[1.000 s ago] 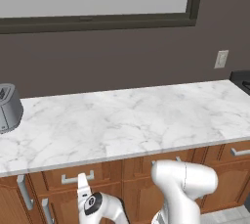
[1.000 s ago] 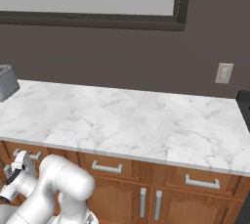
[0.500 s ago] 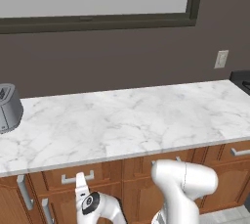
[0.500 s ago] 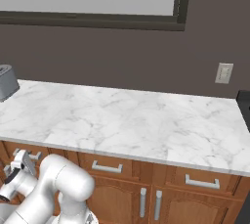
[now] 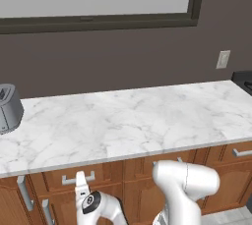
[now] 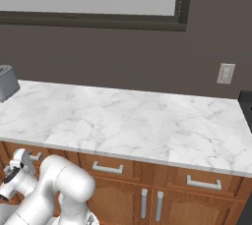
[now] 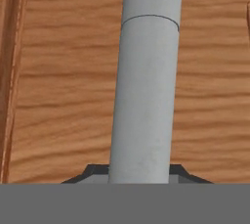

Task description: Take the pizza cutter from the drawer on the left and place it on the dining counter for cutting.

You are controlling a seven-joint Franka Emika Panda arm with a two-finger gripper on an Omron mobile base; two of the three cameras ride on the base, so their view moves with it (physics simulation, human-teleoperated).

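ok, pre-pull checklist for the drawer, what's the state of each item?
1. Hand closed on the drawer handle: ok, the fingertips sit tight either side of the bar in the hand view.
2. Bar centred in the grip: ok, it runs straight up the middle.
3. Drawer shut: ok, its front sits flush under the marble worktop.
4. Right drawer chosen: cannot tell.
5. Pizza cutter inside: cannot tell, drawer closed.
6. Toaster clear of the arm: ok, it sits up on the worktop.

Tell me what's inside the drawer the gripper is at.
Nothing inside shows: the drawer is closed. The gripper is shut on its silver bar handle, against the brown wood front. The contents are hidden.
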